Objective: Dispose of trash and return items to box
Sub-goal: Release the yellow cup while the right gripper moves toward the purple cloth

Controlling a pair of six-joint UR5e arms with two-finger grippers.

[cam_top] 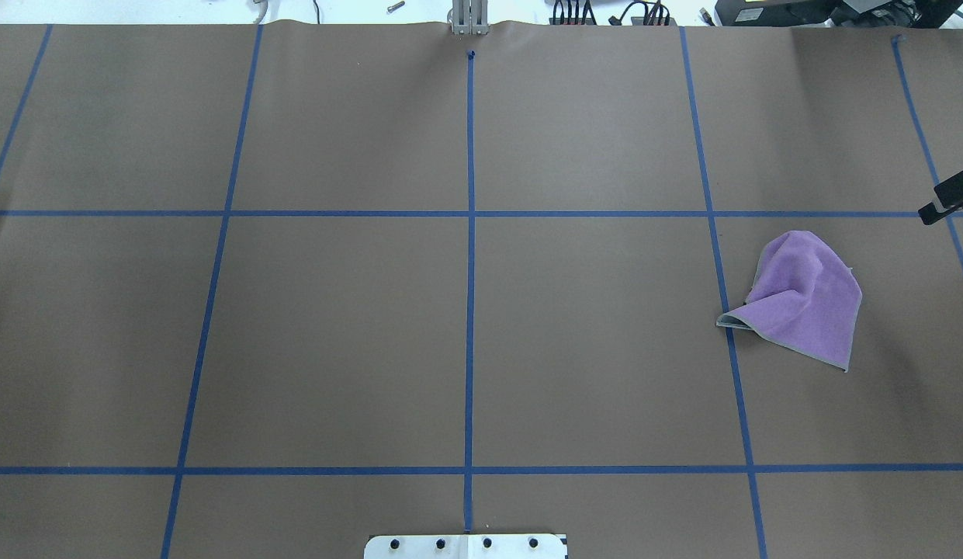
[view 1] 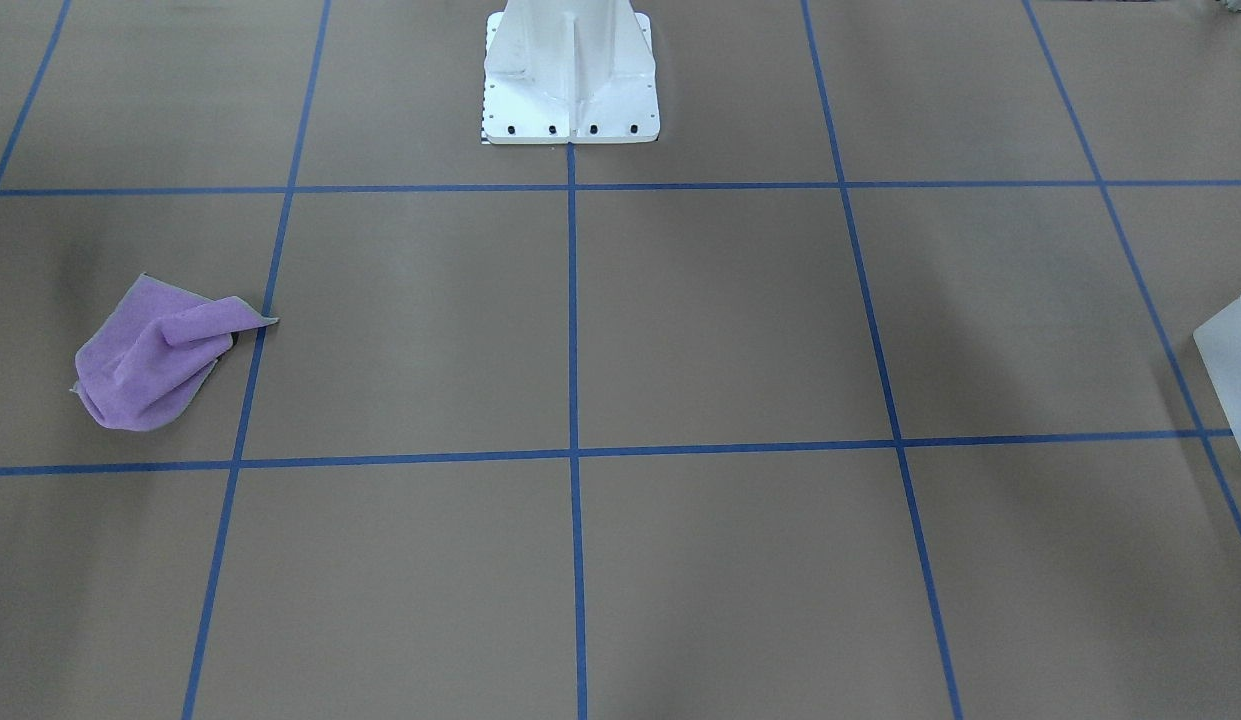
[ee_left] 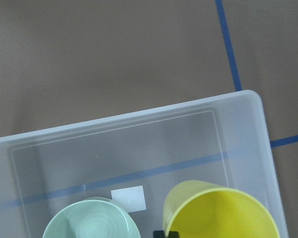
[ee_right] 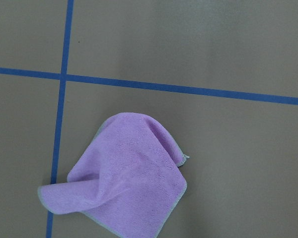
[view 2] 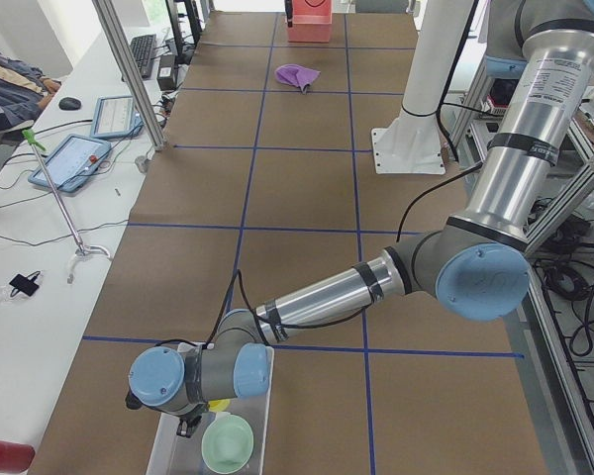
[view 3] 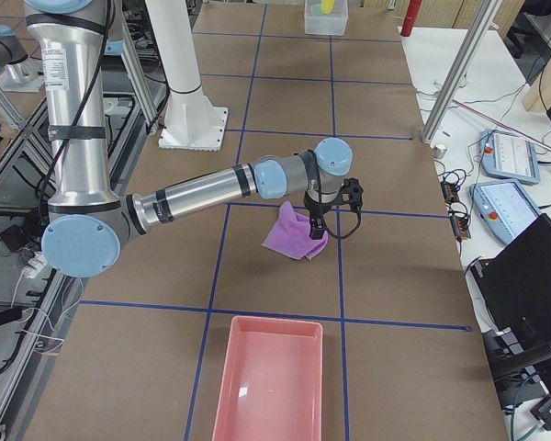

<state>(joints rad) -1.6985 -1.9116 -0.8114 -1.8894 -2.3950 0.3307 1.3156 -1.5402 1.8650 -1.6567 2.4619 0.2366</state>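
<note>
The translucent box (ee_left: 139,115) fills the left wrist view; a pale green cup (ee_left: 92,220) sits inside it, and my left gripper holds a yellow cup (ee_left: 223,213) by its rim over the box. In the exterior left view my left gripper (view 2: 188,427) hangs over the box (view 2: 163,450) next to the green cup (view 2: 228,443). A crumpled purple cloth (ee_right: 129,183) lies on the brown table. In the exterior right view my right gripper (view 3: 318,225) hovers high above the cloth (view 3: 294,237); I cannot tell its state. The cloth also shows in the overhead view (cam_top: 807,299).
A pink tray (view 3: 271,377) stands on the table's right end, beyond the cloth. The white robot base (view 1: 570,75) stands at the table's middle edge. Blue tape lines grid the brown surface. Tablets and cables lie on the operators' side table (view 2: 69,163).
</note>
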